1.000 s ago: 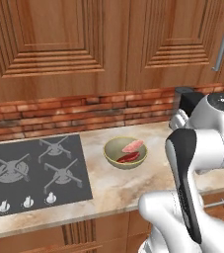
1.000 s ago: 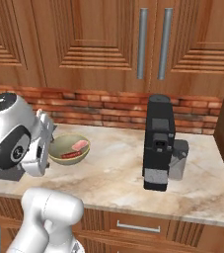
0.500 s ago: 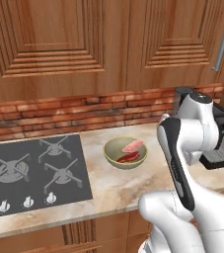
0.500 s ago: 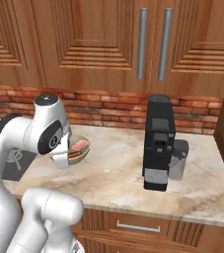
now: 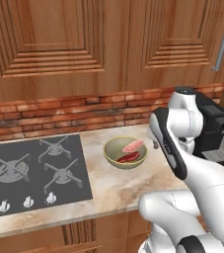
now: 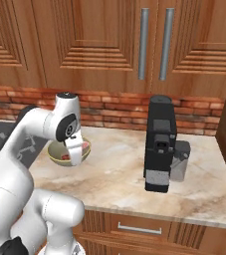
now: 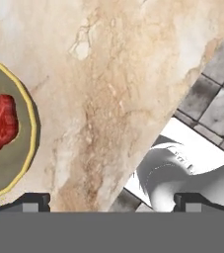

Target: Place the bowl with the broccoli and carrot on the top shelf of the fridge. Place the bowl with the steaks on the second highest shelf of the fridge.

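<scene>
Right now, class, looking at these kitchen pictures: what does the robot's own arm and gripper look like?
The arm is glossy white, built of rounded, tube-like segments with dark grey joints and a black band along one link. The gripper has two small dark, blocky fingertips. No cables show, but small markings do.

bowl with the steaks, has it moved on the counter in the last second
No. In the left base view the bowl sits at the same spot beside the stove, under the brick wall. Only the arm has swung across.

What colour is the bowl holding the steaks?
Olive green with a yellow rim: the bowl, clearest in the hand view.
</scene>
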